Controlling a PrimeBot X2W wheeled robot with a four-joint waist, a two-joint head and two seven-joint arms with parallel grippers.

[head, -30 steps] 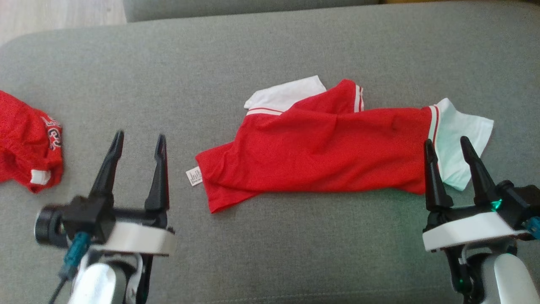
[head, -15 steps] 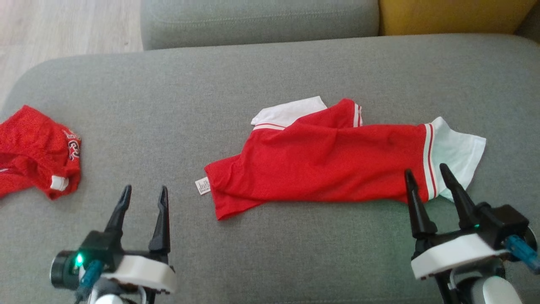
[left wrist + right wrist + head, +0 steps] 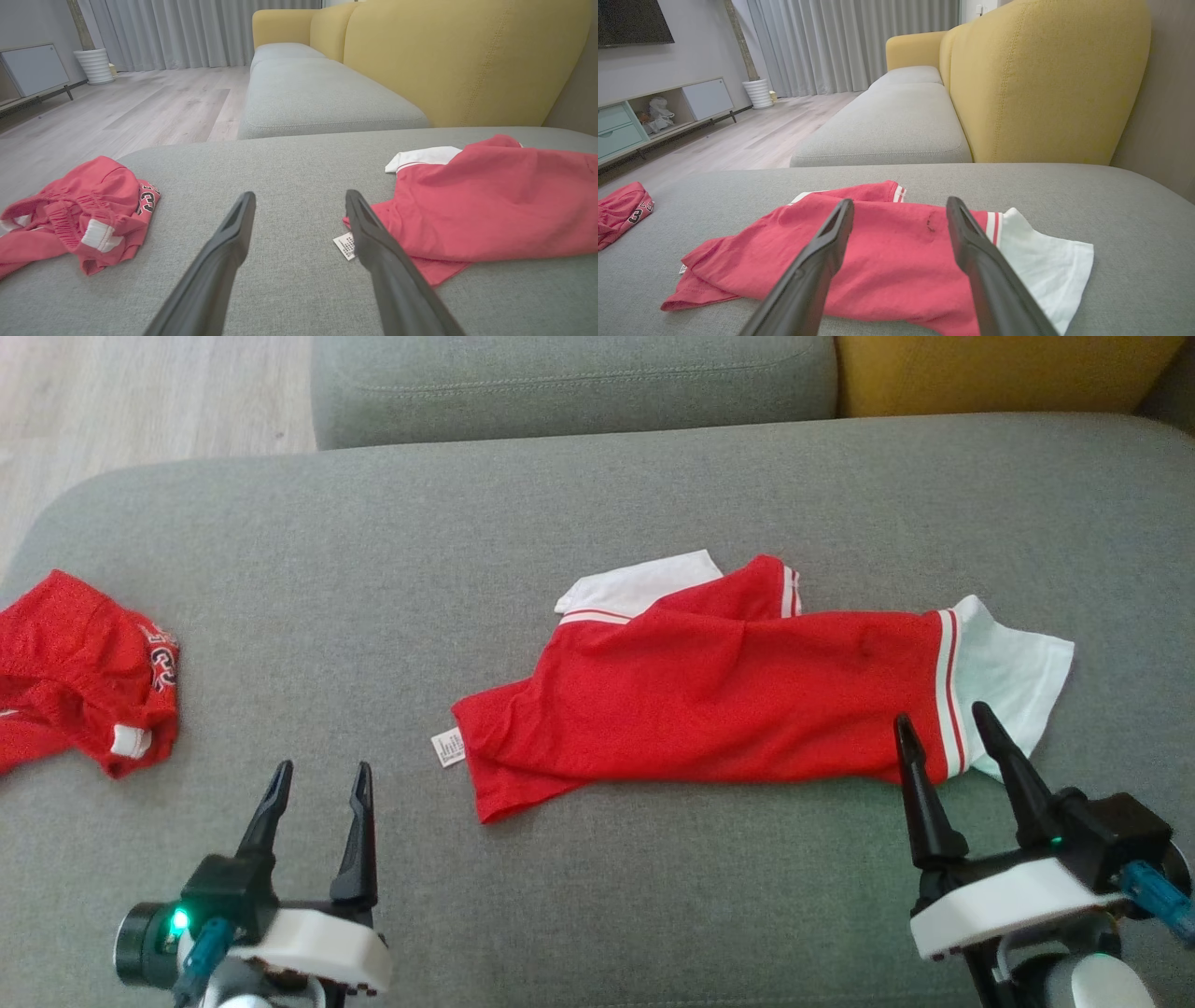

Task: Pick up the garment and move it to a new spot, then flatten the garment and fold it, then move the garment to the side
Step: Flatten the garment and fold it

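A red shirt with white sleeves (image 3: 728, 695) lies crumpled across the middle of the grey cushion (image 3: 579, 495), a small white label (image 3: 449, 747) at its left end. It also shows in the left wrist view (image 3: 495, 210) and the right wrist view (image 3: 887, 261). My left gripper (image 3: 319, 775) stands open over bare cushion, left of the label (image 3: 345, 245). My right gripper (image 3: 941, 719) is open, raised just before the shirt's right white sleeve (image 3: 1013, 677). Neither holds anything.
A second red garment with a number print (image 3: 79, 677) lies bunched at the cushion's left edge, seen too in the left wrist view (image 3: 79, 214). Behind are another grey seat (image 3: 569, 378), a yellow backrest (image 3: 999, 369) and wooden floor (image 3: 140, 392).
The head camera tilted up over the first half second, shifting the whole scene down. Both grippers drew back toward the near edge, away from the shirt; since then almost nothing moved.
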